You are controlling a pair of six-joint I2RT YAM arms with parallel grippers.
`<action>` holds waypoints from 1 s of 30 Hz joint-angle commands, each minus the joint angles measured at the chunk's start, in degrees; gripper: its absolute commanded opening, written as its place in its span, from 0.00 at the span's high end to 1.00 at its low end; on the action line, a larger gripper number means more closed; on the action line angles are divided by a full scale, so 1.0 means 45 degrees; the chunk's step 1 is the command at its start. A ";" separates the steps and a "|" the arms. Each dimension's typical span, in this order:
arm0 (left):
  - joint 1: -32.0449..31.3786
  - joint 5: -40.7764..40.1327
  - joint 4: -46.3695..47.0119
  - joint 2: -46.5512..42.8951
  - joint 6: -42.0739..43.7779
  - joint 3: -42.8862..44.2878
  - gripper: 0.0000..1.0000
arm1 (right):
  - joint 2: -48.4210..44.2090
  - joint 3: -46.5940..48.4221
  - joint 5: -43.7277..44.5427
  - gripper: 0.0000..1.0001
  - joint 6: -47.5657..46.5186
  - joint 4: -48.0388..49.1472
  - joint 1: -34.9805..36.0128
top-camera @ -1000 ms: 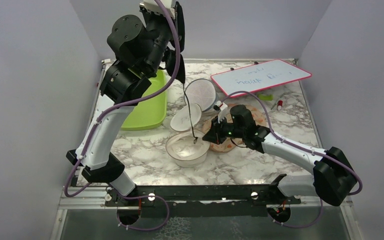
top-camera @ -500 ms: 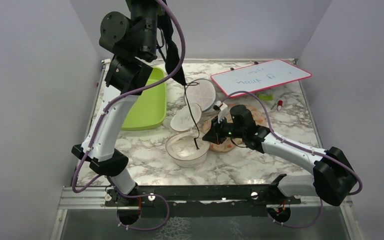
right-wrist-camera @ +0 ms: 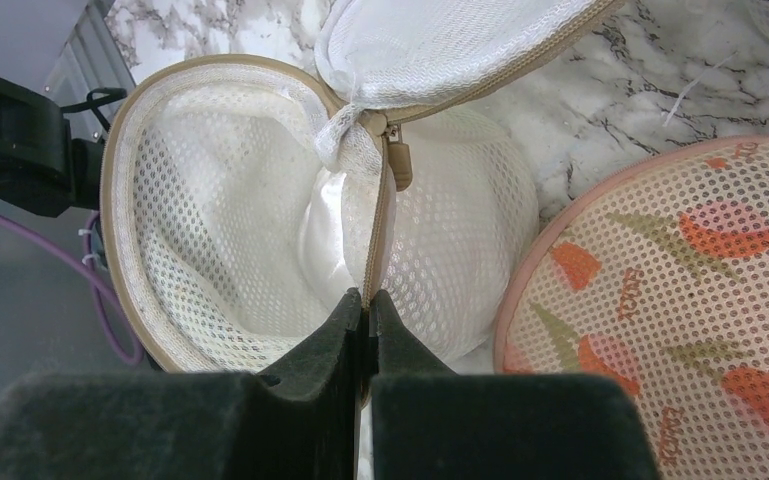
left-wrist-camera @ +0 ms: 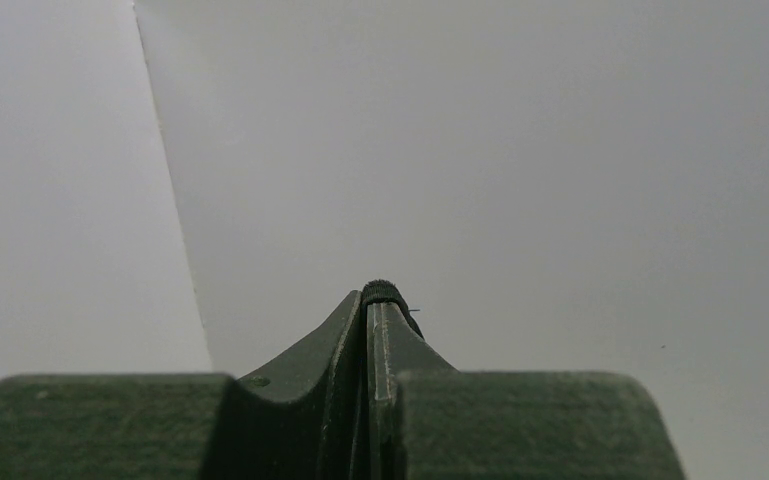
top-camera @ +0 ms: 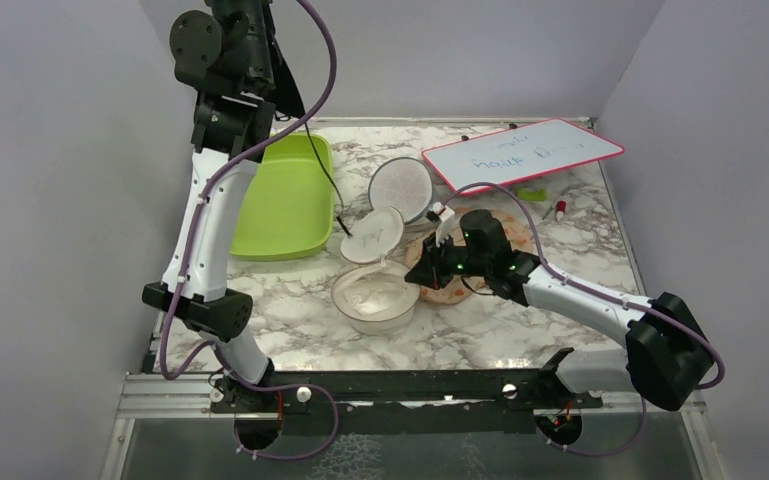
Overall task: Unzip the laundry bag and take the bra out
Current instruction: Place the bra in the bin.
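Pinching the laundry bag (right-wrist-camera: 210,200) rim, right fingers (right-wrist-camera: 378,320) (floral pouch (right-wrist-camera: 660,290) alongside).

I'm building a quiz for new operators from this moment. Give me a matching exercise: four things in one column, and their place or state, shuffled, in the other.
Things
1. laundry bag
2. bra
3. green tray
4. whiteboard

Place or state
A. back right of the table
B. held up in the air by the left pincer
C. unzipped, rim pinched by the right pincer
D. left side of the table

Pairs: 1-C, 2-B, 3-D, 4-A
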 commanded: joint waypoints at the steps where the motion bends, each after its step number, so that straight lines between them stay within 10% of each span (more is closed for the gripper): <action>1: 0.1375 0.1119 0.0366 0.0021 -0.1366 -0.0382 1.00 | 0.0196 0.0318 -0.0428 0.99 -0.0019 0.0082 0.0070; 11: 0.3268 0.1621 -0.2753 0.2061 -0.2490 0.2486 1.00 | 0.0373 0.0473 -0.0932 0.99 -0.0014 0.0305 0.0070; 30: 0.4454 0.1322 -0.2561 0.0864 -0.2229 0.2023 1.00 | 0.0863 0.0677 -0.1373 0.99 0.0043 0.0444 0.0060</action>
